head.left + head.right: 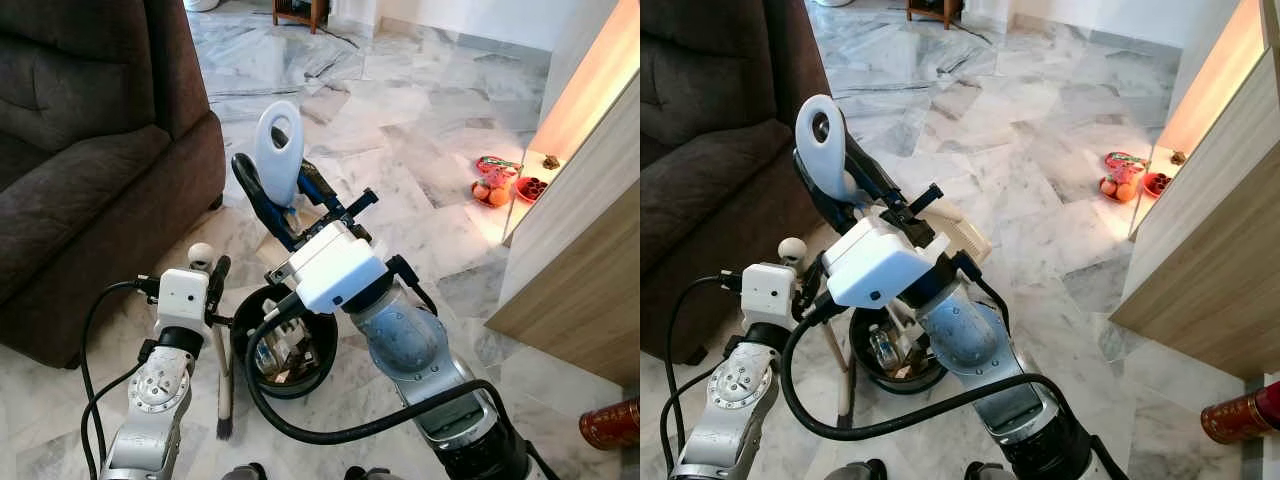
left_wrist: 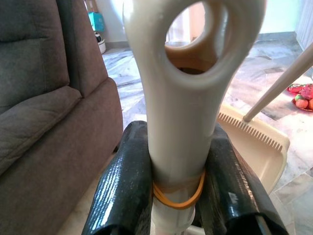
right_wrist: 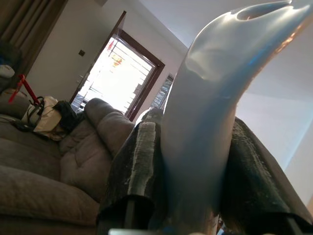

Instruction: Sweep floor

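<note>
The right gripper (image 1: 262, 190) is clamping the pale blue handle (image 1: 279, 150) of the dustpan (image 2: 254, 142), whose shaft is leaning at a clear slant, looped end up, just beside the brown sofa (image 1: 90, 150). The left gripper (image 1: 214, 280) is closing on the cream broom handle (image 2: 183, 112), upright, its bristles (image 1: 224, 428) touching the marble floor (image 1: 400, 110). Away from the sofa, open floor is stretching toward a wooden cabinet (image 1: 580, 250). A black bin (image 1: 285, 350) is sitting beneath both grippers.

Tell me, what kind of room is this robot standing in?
Most likely a home living room: a dark brown sofa stands on a polished marble floor, with a wooden cabinet on the other side and a barred window behind.
</note>
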`<state>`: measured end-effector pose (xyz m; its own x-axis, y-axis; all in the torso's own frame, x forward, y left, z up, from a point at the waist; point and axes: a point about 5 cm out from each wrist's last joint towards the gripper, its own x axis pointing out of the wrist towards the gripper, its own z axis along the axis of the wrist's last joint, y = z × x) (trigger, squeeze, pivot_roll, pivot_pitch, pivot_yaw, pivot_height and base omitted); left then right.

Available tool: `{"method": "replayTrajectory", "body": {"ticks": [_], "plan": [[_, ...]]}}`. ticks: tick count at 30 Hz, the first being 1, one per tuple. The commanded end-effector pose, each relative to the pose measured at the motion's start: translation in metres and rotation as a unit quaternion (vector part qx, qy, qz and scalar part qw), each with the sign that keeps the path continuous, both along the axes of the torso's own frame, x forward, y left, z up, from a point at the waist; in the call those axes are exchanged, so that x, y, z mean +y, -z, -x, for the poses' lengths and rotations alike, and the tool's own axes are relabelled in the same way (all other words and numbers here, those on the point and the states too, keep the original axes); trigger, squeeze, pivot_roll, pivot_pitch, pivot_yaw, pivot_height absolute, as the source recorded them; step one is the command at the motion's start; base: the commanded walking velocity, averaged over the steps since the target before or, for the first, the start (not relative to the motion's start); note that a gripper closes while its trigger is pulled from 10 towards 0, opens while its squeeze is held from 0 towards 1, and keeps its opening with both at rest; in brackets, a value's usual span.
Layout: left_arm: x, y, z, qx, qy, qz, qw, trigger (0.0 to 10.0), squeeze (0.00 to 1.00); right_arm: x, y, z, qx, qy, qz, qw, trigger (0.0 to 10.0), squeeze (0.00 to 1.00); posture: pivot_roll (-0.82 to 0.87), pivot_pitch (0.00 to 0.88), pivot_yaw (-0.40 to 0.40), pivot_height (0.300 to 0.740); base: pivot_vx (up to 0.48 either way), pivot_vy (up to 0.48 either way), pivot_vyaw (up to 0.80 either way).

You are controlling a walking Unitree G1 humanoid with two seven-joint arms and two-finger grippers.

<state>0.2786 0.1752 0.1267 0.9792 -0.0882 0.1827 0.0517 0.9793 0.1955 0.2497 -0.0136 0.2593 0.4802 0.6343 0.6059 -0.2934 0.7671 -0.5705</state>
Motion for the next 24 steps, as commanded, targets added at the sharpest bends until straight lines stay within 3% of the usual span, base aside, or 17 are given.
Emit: {"method": "replayTrajectory", "body": {"ticks": [1, 10, 12, 15, 17, 22, 24], "plan": [[0.0, -0.006, 0.001, -0.019, 0.003, -0.012, 1.0, 10.0, 0.0, -0.002, -0.01, 0.002, -0.042, 0.009, 0.002, 0.999, 10.0, 0.0, 0.15, 0.188, -0.014, 0.74, 0.0, 0.0, 0.0], [0.0, -0.007, 0.001, -0.02, 0.001, -0.013, 1.0, 10.0, 0.0, -0.033, -0.016, -0.025, -0.047, 0.129, -0.024, 0.99, 10.0, 0.0, 0.15, 0.188, -0.014, 0.74, 0.0, 0.0, 0.0], [0.0, -0.007, 0.001, -0.02, 0.001, -0.013, 1.0, 10.0, 0.0, -0.048, -0.014, -0.036, -0.039, 0.173, -0.031, 0.984, 10.0, 0.0, 0.15, 0.187, -0.014, 0.74, 0.0, 0.0, 0.0], [0.0, -0.006, 0.001, -0.02, 0.0, -0.013, 1.0, 10.0, 0.0, -0.054, -0.012, -0.04, -0.031, 0.192, -0.034, 0.98, 10.0, 0.0, 0.15, 0.185, -0.016, 0.74, 0.0, 0.0, 0.0], [0.0, -0.006, 0.001, -0.02, 0.0, -0.012, 1.0, 10.0, 0.0, -0.069, 0.001, -0.052, -0.003, 0.235, -0.03, 0.971, 10.0, 0.0, 0.15, 0.185, -0.016, 0.74, 0.0, 0.0, 0.0], [0.0, -0.006, 0.001, -0.019, 0.001, -0.011, 1.0, 10.0, 0.0, -0.083, 0.021, -0.061, 0.031, 0.266, -0.028, 0.963, 10.0, 0.0, 0.15, 0.182, -0.017, 0.74, 0.0, 0.0, 0.0], [-0.001, -0.005, 0.001, -0.019, 0.002, -0.011, 1.0, 10.0, 0.0, -0.093, 0.038, -0.066, 0.071, 0.281, -0.045, 0.956, 10.0, 0.0, 0.15, 0.18, -0.017, 0.74, 0.0, 0.0, 0.0]]}}
